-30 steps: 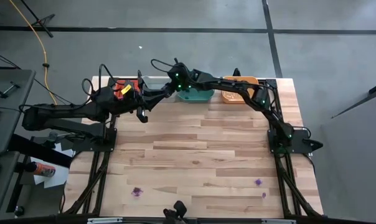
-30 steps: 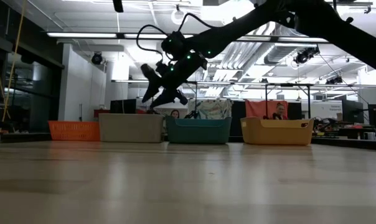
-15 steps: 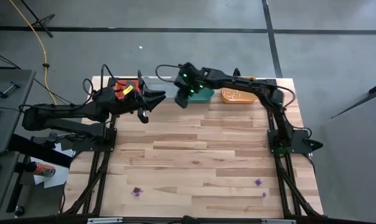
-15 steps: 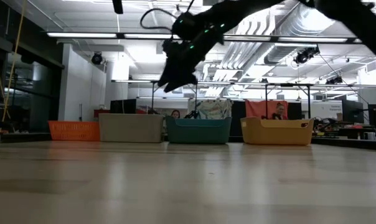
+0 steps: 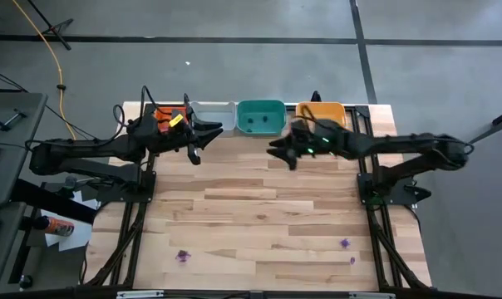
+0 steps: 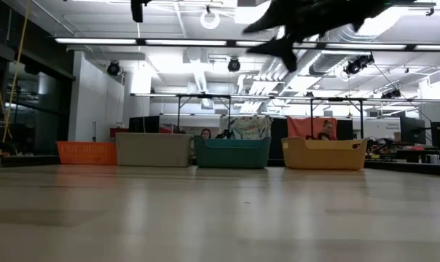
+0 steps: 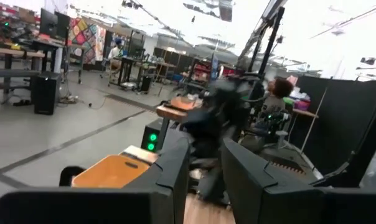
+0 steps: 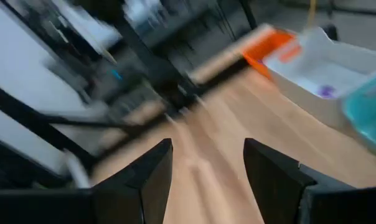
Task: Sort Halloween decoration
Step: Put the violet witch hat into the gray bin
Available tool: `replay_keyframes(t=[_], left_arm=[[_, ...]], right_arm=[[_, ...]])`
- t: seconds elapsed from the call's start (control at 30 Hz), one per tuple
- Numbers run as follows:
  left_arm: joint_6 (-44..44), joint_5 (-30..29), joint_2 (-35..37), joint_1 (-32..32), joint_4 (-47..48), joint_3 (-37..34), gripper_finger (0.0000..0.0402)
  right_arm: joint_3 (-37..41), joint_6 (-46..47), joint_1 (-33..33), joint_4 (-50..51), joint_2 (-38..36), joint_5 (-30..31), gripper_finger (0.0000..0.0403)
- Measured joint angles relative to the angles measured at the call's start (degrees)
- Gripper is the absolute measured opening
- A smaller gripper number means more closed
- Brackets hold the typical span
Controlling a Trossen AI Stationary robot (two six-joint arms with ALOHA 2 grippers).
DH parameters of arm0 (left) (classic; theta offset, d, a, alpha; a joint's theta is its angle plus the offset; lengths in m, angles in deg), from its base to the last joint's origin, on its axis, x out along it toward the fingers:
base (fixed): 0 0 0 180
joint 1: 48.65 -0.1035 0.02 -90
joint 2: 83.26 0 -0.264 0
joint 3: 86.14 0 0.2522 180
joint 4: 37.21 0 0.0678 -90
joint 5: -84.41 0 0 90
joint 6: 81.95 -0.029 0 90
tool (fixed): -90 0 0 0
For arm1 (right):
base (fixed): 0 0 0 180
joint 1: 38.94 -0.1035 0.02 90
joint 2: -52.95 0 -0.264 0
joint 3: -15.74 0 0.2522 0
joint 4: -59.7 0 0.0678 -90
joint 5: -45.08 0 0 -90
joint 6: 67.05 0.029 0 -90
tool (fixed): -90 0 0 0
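Right gripper (image 5: 278, 154), spread and empty, is seen just before the teal tray (image 5: 260, 117), left gripper (image 5: 194, 149) parked part-open by the grey tray (image 5: 211, 112), while purple trinkets (image 5: 183, 256) are left unsorted far in front of them near the table's opposite edge.

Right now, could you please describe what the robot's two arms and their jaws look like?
Both arms are dark, nearly black, built of slim jointed links. The left arm carries a looping black cable and a yellow tag near its wrist; its gripper ends in two flat, dark, tapered jaws. The right arm shows small green lights near its gripper, which has matching jaws.
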Motion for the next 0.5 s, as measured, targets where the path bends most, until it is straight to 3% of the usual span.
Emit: replay_keyframes(t=[0.2,0.33,0.5], left_arm=[[0.0,2.7,0.0,1.5,2.1,0.0,0.0083],[-0.9,3.4,-0.6,4.4,3.0,0.0,0.0083],[-4.2,3.2,-2.7,7.6,4.1,0.0,0.0083]], right_arm=[[6.8,3.7,-10.9,-11.6,-7.9,10.6,0.0193],[5.1,-5.5,-15.9,-11.6,-7.7,19.4,0.0193],[3.9,-16.1,-17.8,-11.4,-7.4,21.7,0.0193]])
